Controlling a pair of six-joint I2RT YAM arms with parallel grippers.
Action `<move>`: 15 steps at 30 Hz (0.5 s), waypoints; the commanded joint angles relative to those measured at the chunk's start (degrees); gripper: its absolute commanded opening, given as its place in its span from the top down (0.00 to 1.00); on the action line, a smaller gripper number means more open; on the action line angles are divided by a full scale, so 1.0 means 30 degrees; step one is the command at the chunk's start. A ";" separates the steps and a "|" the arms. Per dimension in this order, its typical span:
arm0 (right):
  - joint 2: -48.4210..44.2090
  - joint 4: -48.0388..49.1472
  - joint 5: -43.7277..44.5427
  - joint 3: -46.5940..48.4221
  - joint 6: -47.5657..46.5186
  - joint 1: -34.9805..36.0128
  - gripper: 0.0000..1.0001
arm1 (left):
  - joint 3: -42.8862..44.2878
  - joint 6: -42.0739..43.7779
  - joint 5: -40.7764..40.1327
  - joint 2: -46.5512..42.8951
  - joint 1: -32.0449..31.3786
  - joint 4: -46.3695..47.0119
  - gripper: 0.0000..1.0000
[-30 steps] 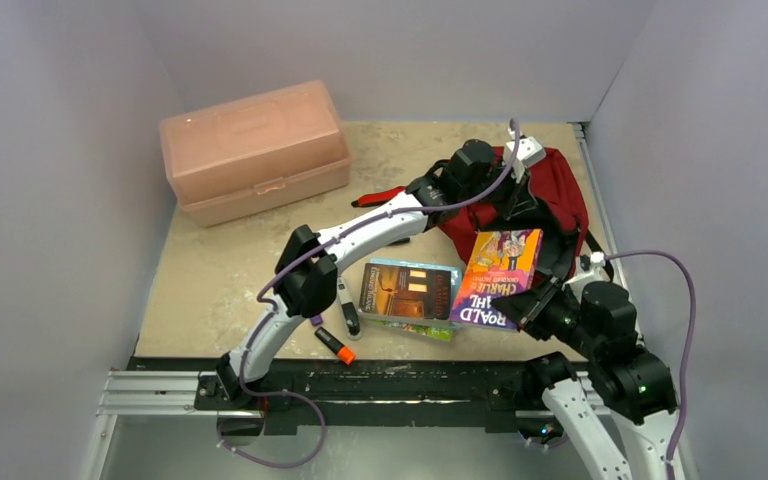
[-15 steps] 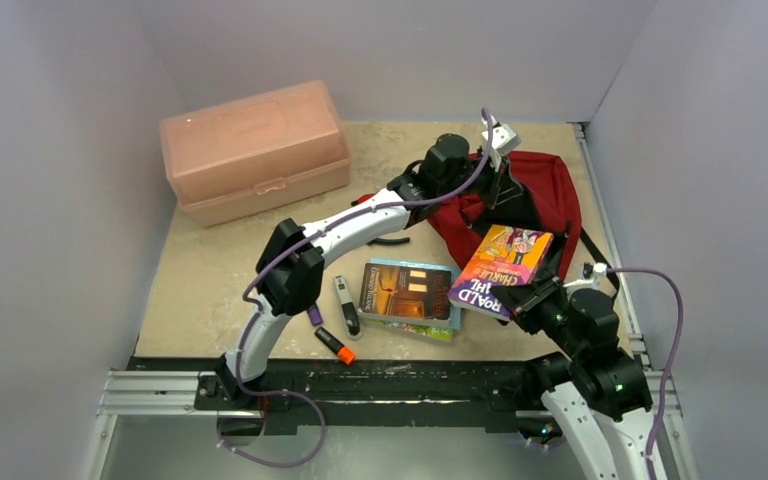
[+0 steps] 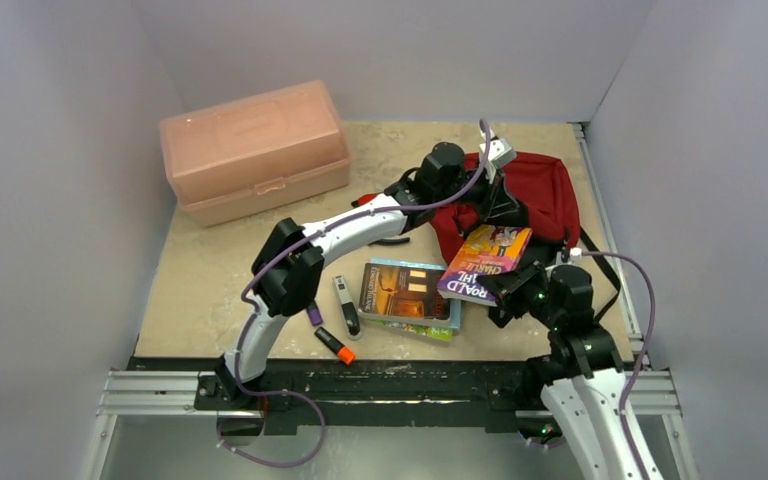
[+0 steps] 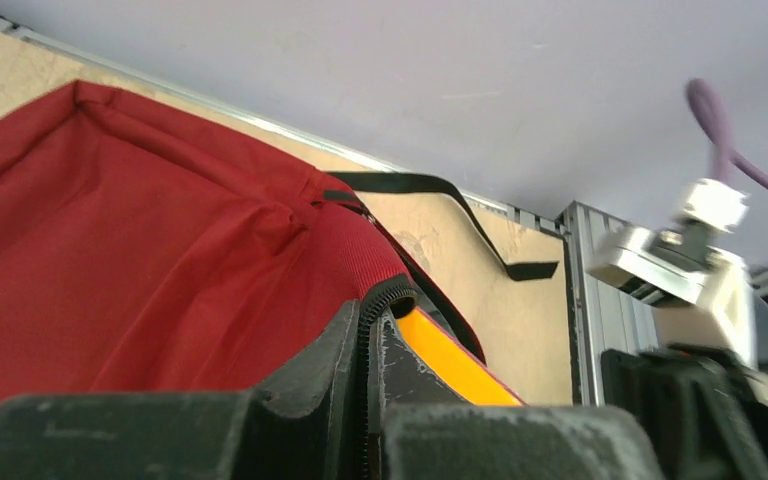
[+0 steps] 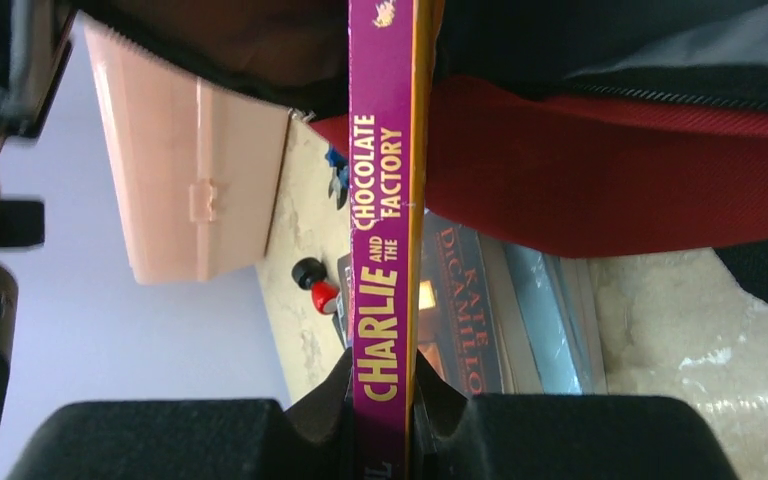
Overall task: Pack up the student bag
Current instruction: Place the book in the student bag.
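The dark red student bag (image 3: 545,190) lies at the back right of the table; it also fills the left wrist view (image 4: 140,260). My left gripper (image 3: 495,200) is shut on the bag's black zipper edge (image 4: 385,300) and holds the opening up. My right gripper (image 3: 510,285) is shut on the purple Charlie and the Chocolate Factory book (image 3: 485,260), gripping its spine (image 5: 385,300). The book's far end reaches into the bag's mouth. Its yellow edge shows by the left fingers (image 4: 450,365).
A dark brown book (image 3: 407,290) lies on a light blue one and a green one in front of the bag. A pale pink plastic box (image 3: 252,150) stands at the back left. Markers (image 3: 345,303), an orange-capped one (image 3: 335,345) and a purple one (image 3: 380,197) lie by the left arm.
My right gripper has carried the purple book left and back, pushing its far end towards the bag's mouth. My left gripper has shifted slightly left, pulling the bag's edge.
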 commanded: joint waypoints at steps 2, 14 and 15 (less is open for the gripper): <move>0.2633 0.4210 -0.8578 -0.1974 -0.2438 -0.6524 1.00 | -0.0721 0.0223 0.1231 -0.2102 0.0109 0.1602 1.00; 1.4782 0.5007 -0.9834 0.2235 -1.3481 -1.2451 0.90 | -0.0668 -0.2415 -0.0105 -0.0873 -0.0211 0.1544 1.00; 1.5040 0.5127 -0.8941 0.2486 -1.3585 -1.2438 0.76 | -0.0608 -0.2683 -0.0372 -0.0692 -0.0290 0.1525 1.00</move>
